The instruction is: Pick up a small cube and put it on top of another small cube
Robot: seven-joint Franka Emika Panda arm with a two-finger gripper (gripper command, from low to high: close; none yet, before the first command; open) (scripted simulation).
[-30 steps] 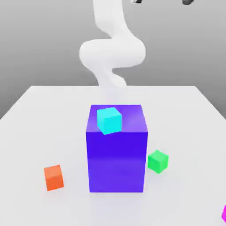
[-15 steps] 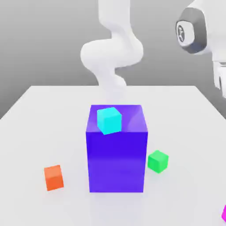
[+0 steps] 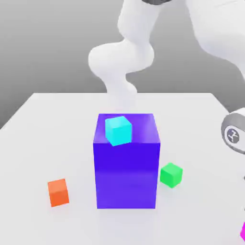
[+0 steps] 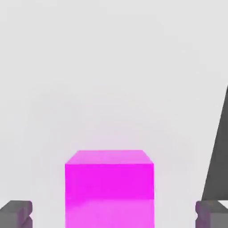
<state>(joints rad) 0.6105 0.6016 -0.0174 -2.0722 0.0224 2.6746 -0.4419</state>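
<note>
The small cube (image 4: pixel 109 187), plain magenta, lies on the white table between my gripper's (image 4: pixel 113 214) two grey fingertips (image 4: pixel 16 213), with a gap showing on each side of it. The gripper is open and straddles the cube without touching it. In the exterior view a sliver of this magenta cube (image 3: pixel 242 232) peeks in at the lower right corner, under the arm's wrist joint (image 3: pixel 234 135). A green cube (image 3: pixel 171 174) and an orange cube (image 3: pixel 58 192) of similar size rest on the table.
A large blue-purple block (image 3: pixel 127 162) stands mid-table with a cyan cube (image 3: pixel 118 129) on its top. The green cube sits close to its right side, the orange one off to its left. The white table (image 3: pixel 43 139) ends near the magenta cube.
The arm has swung down along the exterior view's right side; its wrist joint now sits much lower, just above the magenta cube. No cube has moved.
</note>
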